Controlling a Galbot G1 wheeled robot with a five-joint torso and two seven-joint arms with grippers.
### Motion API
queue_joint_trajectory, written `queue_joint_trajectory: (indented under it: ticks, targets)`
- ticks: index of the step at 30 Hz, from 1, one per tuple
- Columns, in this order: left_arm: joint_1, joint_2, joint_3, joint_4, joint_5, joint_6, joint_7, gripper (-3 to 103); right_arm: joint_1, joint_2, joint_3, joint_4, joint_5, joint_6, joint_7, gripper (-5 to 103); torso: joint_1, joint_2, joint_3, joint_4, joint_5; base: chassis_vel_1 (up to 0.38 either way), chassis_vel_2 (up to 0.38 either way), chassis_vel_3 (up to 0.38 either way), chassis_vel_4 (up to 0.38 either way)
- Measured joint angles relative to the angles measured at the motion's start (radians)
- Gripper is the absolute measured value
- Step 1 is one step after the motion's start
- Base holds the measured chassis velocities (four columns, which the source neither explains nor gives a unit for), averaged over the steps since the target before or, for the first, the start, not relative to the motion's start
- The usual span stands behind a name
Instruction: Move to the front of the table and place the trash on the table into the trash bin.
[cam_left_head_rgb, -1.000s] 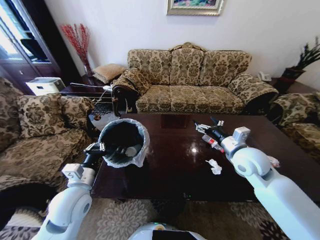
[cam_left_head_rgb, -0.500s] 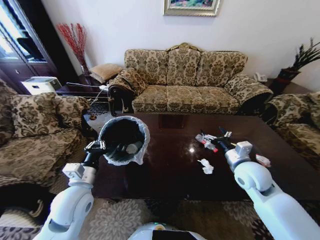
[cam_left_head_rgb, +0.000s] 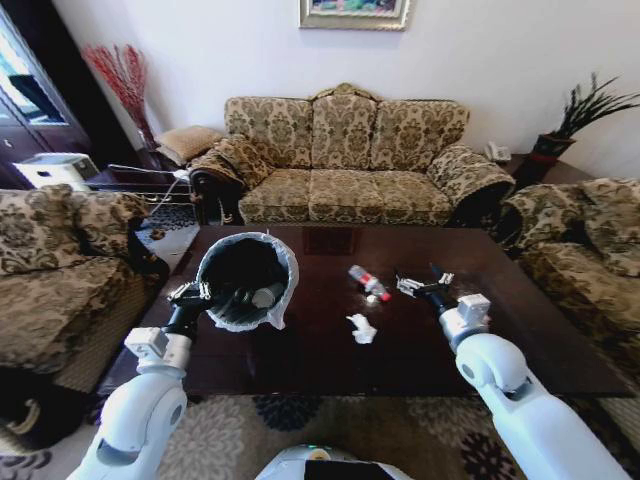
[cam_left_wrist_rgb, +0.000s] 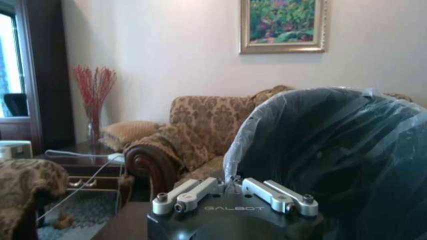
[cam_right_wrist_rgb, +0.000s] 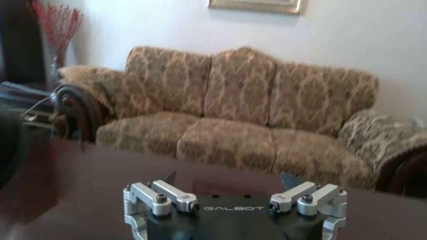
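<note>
From where I stand, the robot is at the front of the long dark desk (cam_left_head_rgb: 330, 350), facing the patterned sofa (cam_left_head_rgb: 340, 160) on the far side. Its left gripper (cam_left_head_rgb: 197, 296) is clamped shut on the rim of the trash bin (cam_left_head_rgb: 245, 280), on the white bag liner, holding the bin tipped with its mouth toward the robot above the desk's left end. A pale round piece, maybe a cup, shows low inside the bin, so I judge some litter is already collected.

The right gripper (cam_left_head_rgb: 420, 283) hovers just above the desk, right of centre, its jaws spread wide and holding nothing. Just beside it, toward the bin, lies the plastic bottle (cam_left_head_rgb: 368, 281) with a red cap, flat on the wood. A crumpled tissue (cam_left_head_rgb: 362, 328) sits nearer the robot, close to the bottle but apart from it.

So the approach looks done and the clearing is partway: by my reckoning the bottle, the tissue and a crumpled wrapper now hidden by the right arm are left to pick up and drop in.
</note>
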Motion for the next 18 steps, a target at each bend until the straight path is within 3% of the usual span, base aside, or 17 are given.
queue_joint_trajectory:
  ticks: [2, 8, 9, 11, 13, 18]
  targets:
    - [-0.006, 0.001, 0.003, 0.003, 0.000, 0.000, 0.002, 2, -0.031, 0.017, -0.025, -0.025, -0.010, 0.022, -0.033, 100, 0.000, 0.000, 0.000, -0.0014, 0.0000, -0.164, -0.219, 0.212, 0.178]
    - [-0.022, -0.004, 0.008, 0.011, 0.021, 0.002, 0.000, 2, -0.044, 0.081, -0.121, -0.125, -0.053, 0.094, -0.124, 100, 0.000, 0.000, 0.000, -0.0009, 0.0002, -0.065, -0.087, 0.056, 0.046]
    - [-0.023, -0.004, 0.008, 0.016, 0.024, 0.004, -0.003, 2, -0.024, 0.099, -0.161, -0.156, -0.063, 0.106, -0.136, 100, 0.000, 0.000, 0.000, -0.0004, -0.0019, 0.000, 0.000, 0.000, 0.000]
    - [-0.023, -0.004, 0.009, 0.021, 0.026, 0.005, -0.005, 2, -0.004, 0.113, -0.193, -0.179, -0.072, 0.112, -0.140, 100, 0.000, 0.000, 0.000, 0.0002, -0.0028, 0.080, 0.048, -0.031, -0.025]
    - [-0.027, 0.003, 0.009, 0.031, 0.027, 0.007, -0.007, 2, 0.039, 0.143, -0.255, -0.233, -0.098, 0.120, -0.142, 100, 0.000, 0.000, 0.000, 0.0007, -0.0006, 0.093, 0.111, -0.029, -0.024]
    - [-0.027, 0.016, 0.008, 0.047, 0.025, 0.010, -0.006, 2, 0.120, 0.210, -0.341, -0.373, -0.164, 0.134, -0.136, 100, 0.000, 0.000, 0.000, -0.0001, -0.0003, 0.009, 0.015, -0.006, -0.005]
